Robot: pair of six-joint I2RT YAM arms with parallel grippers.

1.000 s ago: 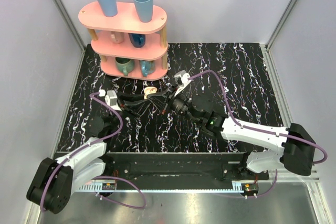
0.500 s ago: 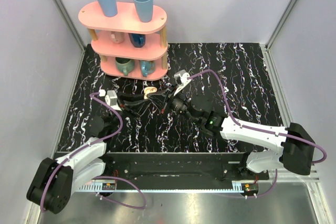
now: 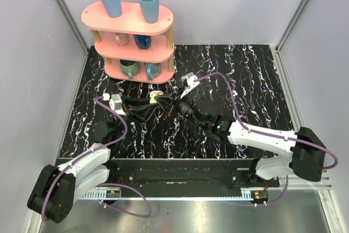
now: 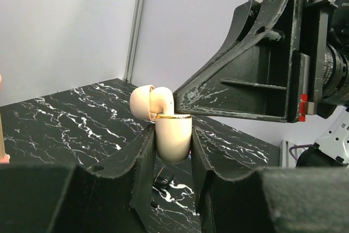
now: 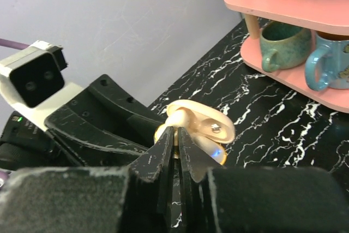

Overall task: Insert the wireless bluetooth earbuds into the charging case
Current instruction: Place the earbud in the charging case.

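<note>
Case [image 4: 173, 137]: cream, lid [image 4: 147, 101] open. It sits at frame centre in the left wrist view, clamped upright between the left gripper [image 4: 172, 135] fingers.
Right gripper [image 5: 175, 135]: the right wrist view shows its jaws almost together, tips at the case rim. Whether a bud is pinched cannot be told.
Top view only: the two arms meet mid-table [image 3: 245, 80], black with white veins. A pink shelf [image 3: 131, 31] with mugs [image 3: 130, 68] stands upper left, and grey walls [image 3: 229, 4] surround the table.
</note>
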